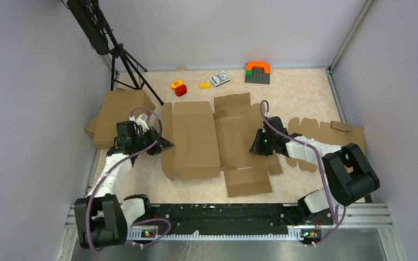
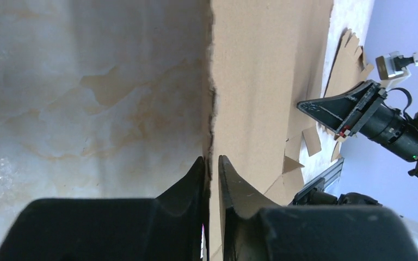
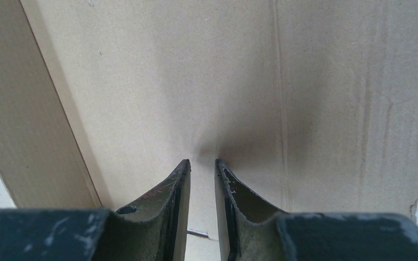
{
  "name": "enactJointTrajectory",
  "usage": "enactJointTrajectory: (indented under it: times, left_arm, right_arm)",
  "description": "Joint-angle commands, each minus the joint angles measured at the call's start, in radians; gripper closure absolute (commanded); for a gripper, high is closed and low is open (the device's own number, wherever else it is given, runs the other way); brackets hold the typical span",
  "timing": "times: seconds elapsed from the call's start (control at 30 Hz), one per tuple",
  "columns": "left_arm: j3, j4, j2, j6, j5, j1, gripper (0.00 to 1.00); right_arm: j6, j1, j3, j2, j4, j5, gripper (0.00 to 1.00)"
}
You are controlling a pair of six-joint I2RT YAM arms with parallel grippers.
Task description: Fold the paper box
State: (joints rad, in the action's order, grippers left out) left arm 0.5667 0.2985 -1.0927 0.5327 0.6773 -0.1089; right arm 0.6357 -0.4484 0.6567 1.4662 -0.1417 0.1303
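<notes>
Leftmost, a tripod (image 1: pixel 124 60) stands at the back corner of the table (image 1: pixel 305 92). Just in front of it a shallow brown box (image 1: pixel 117 117) lies against the left wall. Beside that box the left gripper (image 1: pixel 162 144) reaches sideways to the paper box (image 1: pixel 196 136). The paper box lies as a partly folded die-cut sheet across the middle of the table, its left part raised and its right part flat, with flaps at its far and near ends.

The left wrist view shows the fingers (image 2: pixel 234 185) clenched on the sheet's left edge. The ragged cardboard rim runs down into the narrow slot between them, with the marbled tabletop on one side and brown panel on the other.

Behind the sheet, along the back, sit four things. These are a red and yellow toy (image 1: pixel 178 87), a yellow block (image 1: pixel 204 85), a card pack (image 1: pixel 219 79) and a grey plate (image 1: pixel 257 78) carrying green and orange pieces.

Further right, the right gripper (image 1: pixel 254 149) is over the sheet's right half, pointing down at a panel beside a crease. In its wrist view the jaws stand almost together with nothing seen between them. Their tips are at the cardboard, where a soft shadow gathers. Whether they press on it I cannot tell.

Rightmost, a notched cardboard blank (image 1: pixel 326 133) lies flat just beside the sheet's right edge, partly under the right arm. Whether the two touch is unclear.
</notes>
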Motion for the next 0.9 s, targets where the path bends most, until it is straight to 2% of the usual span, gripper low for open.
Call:
enactJointTrajectory:
  times: [0.0,0.4,0.63,0.73,0.87]
  left_arm:
    - [0.047,0.008,0.043,-0.019,0.044,0.015,0.85]
    - [0.107,0.0,0.032,-0.004,0.128,0.035,0.88]
    - [0.2,0.075,-0.022,-0.065,0.137,0.034,0.94]
    - [0.238,0.119,-0.021,-0.093,0.127,0.032,0.96]
    - [0.267,0.145,-0.025,-0.118,0.121,0.032,0.96]
  right_arm:
    - [-0.023,0.0,-0.003,0.014,-0.063,-0.015,0.77]
    - [0.006,-0.006,-0.028,0.025,-0.005,0.056,0.79]
    - [0.058,-0.097,0.002,0.03,0.005,0.053,0.79]
    - [0.054,-0.105,0.027,0.007,-0.026,0.053,0.76]
    - [0.016,-0.097,0.065,-0.071,-0.099,0.021,0.67]
